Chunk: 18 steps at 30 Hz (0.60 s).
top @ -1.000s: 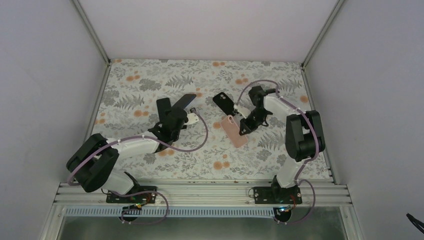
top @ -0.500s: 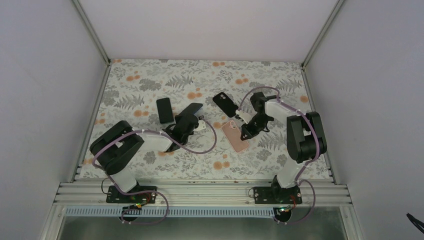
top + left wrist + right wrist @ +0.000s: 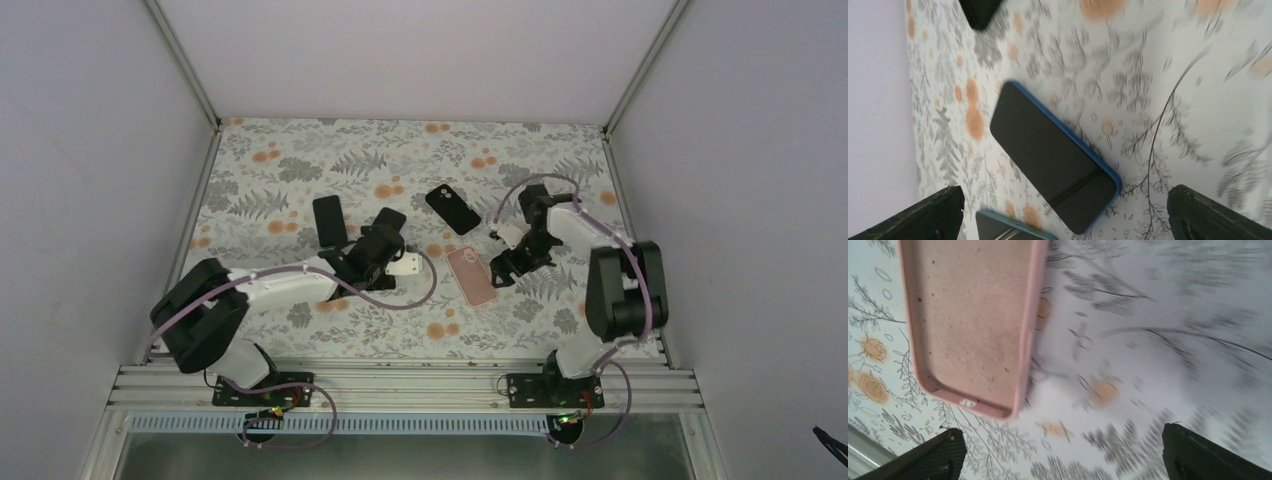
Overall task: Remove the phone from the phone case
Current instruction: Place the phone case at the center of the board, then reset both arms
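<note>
Pink, felt-lined rectangular case (image 3: 973,325) lies flat; left gripper (image 3: 1065,210) and right gripper (image 3: 1060,442) gape wide, empty.

High rear overview; wrist cameras close over table (image 3: 300,150)

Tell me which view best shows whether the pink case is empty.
Right wrist: the pink case fills much of the frame from close up, its bare inner lining showing and no phone inside. Top external shows it whole but small. Left wrist does not show it.
</note>
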{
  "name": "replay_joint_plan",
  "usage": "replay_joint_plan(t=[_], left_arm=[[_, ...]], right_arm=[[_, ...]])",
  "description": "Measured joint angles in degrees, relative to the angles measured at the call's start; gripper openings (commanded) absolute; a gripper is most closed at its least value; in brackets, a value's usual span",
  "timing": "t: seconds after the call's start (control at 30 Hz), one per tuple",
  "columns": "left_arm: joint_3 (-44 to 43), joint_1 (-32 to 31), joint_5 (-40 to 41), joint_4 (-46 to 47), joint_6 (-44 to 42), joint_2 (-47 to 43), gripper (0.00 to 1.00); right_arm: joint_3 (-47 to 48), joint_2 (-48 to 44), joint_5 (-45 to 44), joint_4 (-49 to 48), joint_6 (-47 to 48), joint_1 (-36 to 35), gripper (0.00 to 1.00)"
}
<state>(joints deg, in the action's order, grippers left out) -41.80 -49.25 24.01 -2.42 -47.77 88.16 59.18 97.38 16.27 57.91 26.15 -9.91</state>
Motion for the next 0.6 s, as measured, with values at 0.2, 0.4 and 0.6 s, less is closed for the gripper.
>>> replay_joint_plan(t=[0.2, 0.4, 0.6], left_arm=[[-19.56, 2.51, -12.83, -25.31, 5.92, -6.54, 1.00], [-30.14, 23.65, -20.68, -33.75, 9.90, -15.91, 1.00], [-25.97, 52.85, -27.47, -31.01, 15.69, -23.17, 1.00]], right_arm=[[3.21, -16.68, -9.88, 1.62, -1.90, 1.40, 1.00], [7.34, -26.91, -9.92, -5.31, -5.99, 11.21, 1.00], [2.97, -28.72, -10.80, -16.26, -10.08, 16.41, 1.00]])
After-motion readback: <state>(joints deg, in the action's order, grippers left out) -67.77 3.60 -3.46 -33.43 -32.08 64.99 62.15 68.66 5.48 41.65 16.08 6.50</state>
